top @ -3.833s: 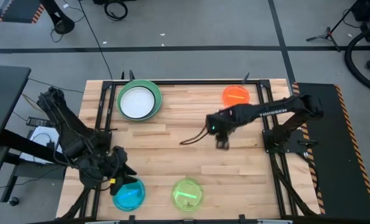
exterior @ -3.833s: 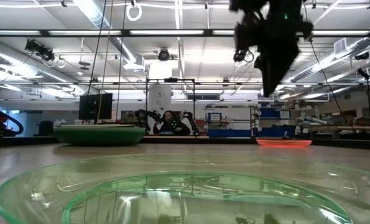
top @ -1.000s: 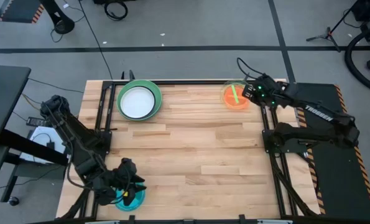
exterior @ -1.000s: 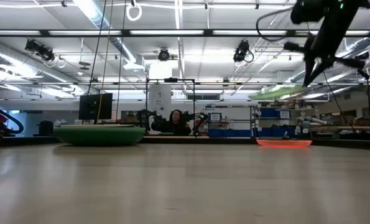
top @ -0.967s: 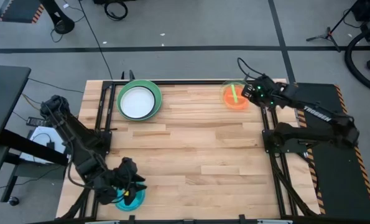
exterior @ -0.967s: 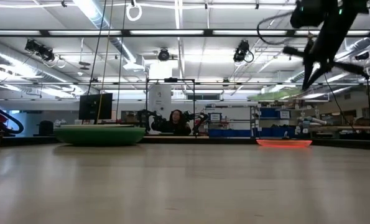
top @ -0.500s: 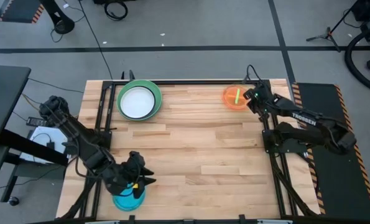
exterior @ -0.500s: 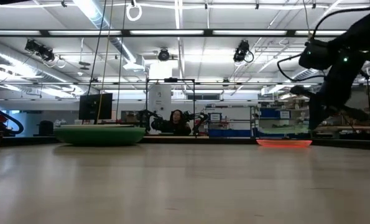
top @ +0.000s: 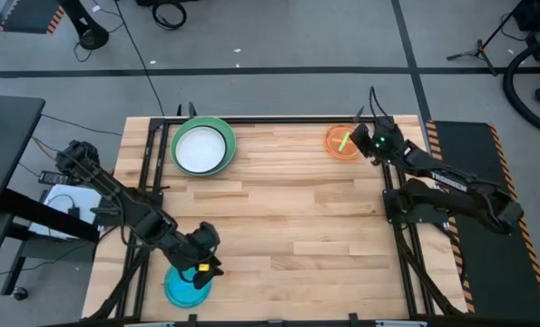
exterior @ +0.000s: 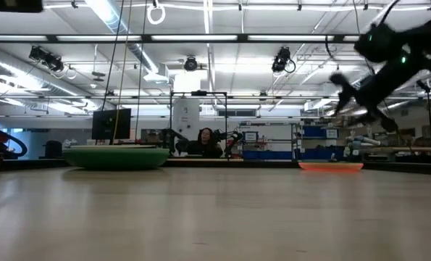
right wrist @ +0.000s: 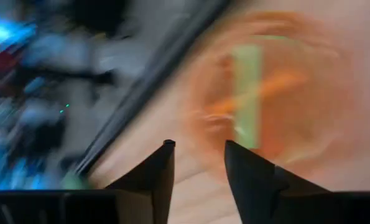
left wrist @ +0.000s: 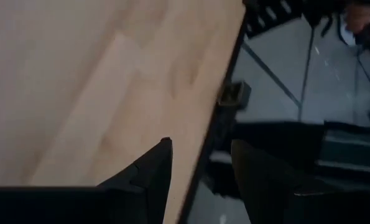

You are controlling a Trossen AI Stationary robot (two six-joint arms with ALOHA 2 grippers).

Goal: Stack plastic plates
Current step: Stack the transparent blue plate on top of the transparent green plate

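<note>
A small orange plate (top: 344,142) lies flat near the table's far right corner, with a translucent yellow-green plate (right wrist: 250,93) lying in it. My right gripper (top: 368,143) hovers open just to the right of this pair, above it in the low view (exterior: 348,98). A small blue plate (top: 188,287) lies at the near edge on the left. My left gripper (top: 206,255) hangs open just beyond it, over bare wood (left wrist: 200,152). A white plate (top: 200,148) rests in a large green plate (top: 222,133) at the far left.
Black frame rails run along the table's left (top: 147,182) and right (top: 395,204) sides. The middle of the wooden table (top: 288,218) is bare. A person (exterior: 201,139) sits in the room beyond the far edge.
My right gripper carried the yellow-green plate down onto the orange plate, let it go, then rose and drew back a little toward the right edge. My left gripper moved off the blue plate, slightly right; the blue plate stayed on the table.
</note>
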